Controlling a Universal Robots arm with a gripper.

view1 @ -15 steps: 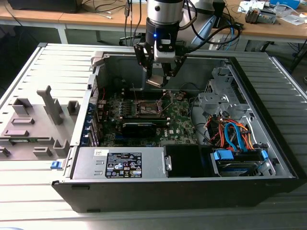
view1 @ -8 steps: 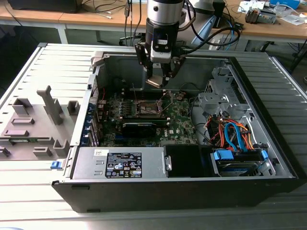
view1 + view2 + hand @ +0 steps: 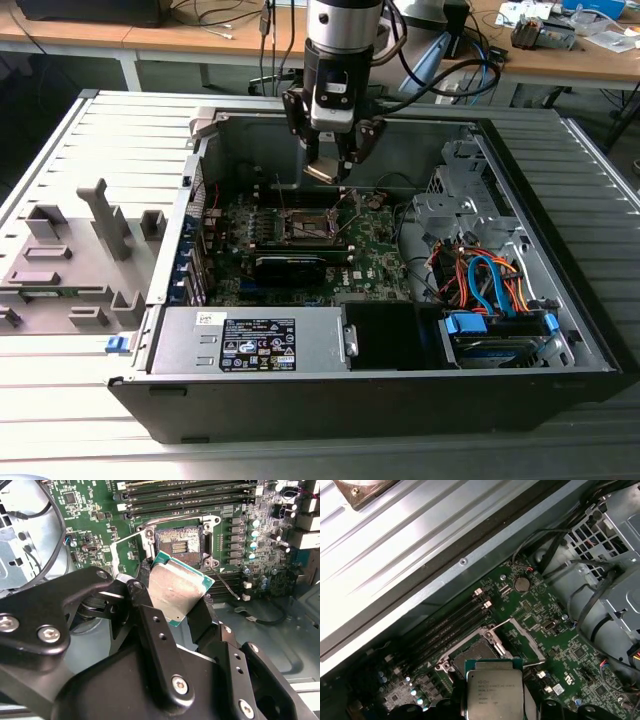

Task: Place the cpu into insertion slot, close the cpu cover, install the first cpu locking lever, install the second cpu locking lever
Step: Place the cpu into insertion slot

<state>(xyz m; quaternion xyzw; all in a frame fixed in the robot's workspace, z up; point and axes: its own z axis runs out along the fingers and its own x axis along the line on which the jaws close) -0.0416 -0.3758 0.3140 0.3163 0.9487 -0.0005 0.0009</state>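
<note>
1. One small square chip, the cpu (image 3: 177,592), is held by the end effector (image 3: 175,605). Its fingers (image 3: 200,617) are closed on two opposite edges of the chip.
2. The exterior view shows the chip hanging in the air inside the open computer case (image 3: 560,330). It is above the insertion slot (image 3: 305,225) and not touching it.
3. The silvery-grey metal top faces the cameras in both wrist views, so the contact side likely faces down toward the green circuit board (image 3: 560,650). In the second wrist view the chip looks tilted rather than flat to the board.
4. Being square, it has no real long axis. What matters is its rotation, and its edges look turned somewhat off the socket's rim in the second wrist view.
5. The socket (image 3: 472,655) lies bare, with the thin frame of the cpu cover (image 3: 526,638) swung up beside it.
6. Handling, as a judgement:
   - The chip is light, stiff and thin.
   - Its smooth metal top is probably slippery.
   - The underside and the socket's contact field are fragile.
   - The side edges are the sensible place to hold it, and that is where the pads sit.
</note>
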